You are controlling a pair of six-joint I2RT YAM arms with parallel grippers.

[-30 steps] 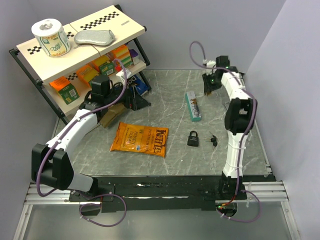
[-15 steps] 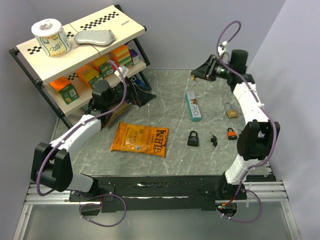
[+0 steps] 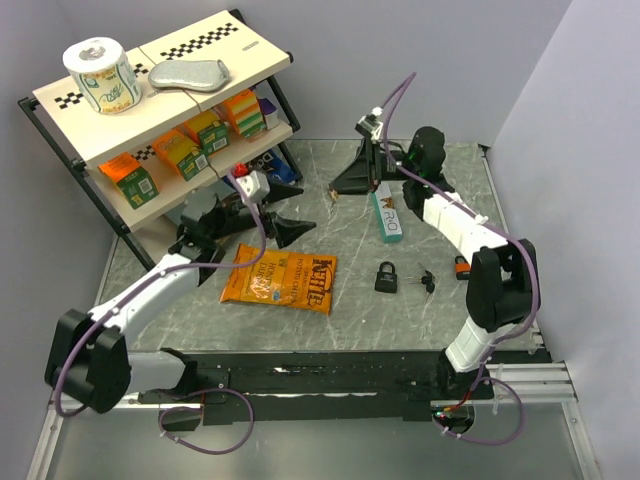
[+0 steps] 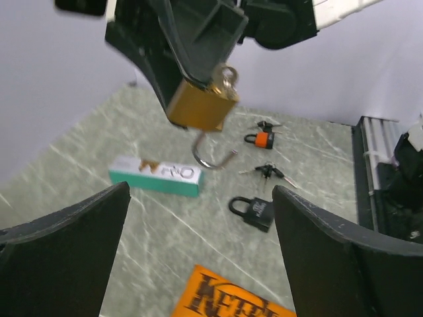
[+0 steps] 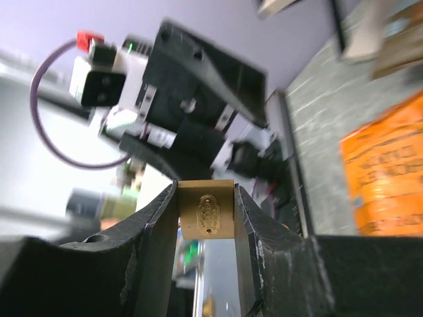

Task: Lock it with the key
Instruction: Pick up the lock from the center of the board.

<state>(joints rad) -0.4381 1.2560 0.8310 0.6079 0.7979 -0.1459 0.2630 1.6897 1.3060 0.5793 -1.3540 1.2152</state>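
My right gripper [image 5: 207, 224] is shut on a brass padlock [image 5: 207, 210] and holds it in the air over the back middle of the table [image 3: 350, 180]. In the left wrist view the brass padlock [image 4: 201, 105] hangs body up, its shackle open below and a key ring at its top edge. My left gripper [image 4: 205, 264] is open and empty, facing the padlock from the left [image 3: 285, 225]. A black padlock [image 3: 386, 277], a bunch of keys [image 3: 427, 280] and an orange padlock [image 3: 462, 266] lie on the table.
A teal box [image 3: 386, 212] lies under the right arm. An orange chips bag [image 3: 280, 278] lies below the left gripper. A shelf [image 3: 60, 100] with boxes and a paper roll [image 3: 101, 75] stands at the back left.
My right gripper swung from the back right corner leftward to the back middle. My left gripper came away from the shelf and moved right toward it.
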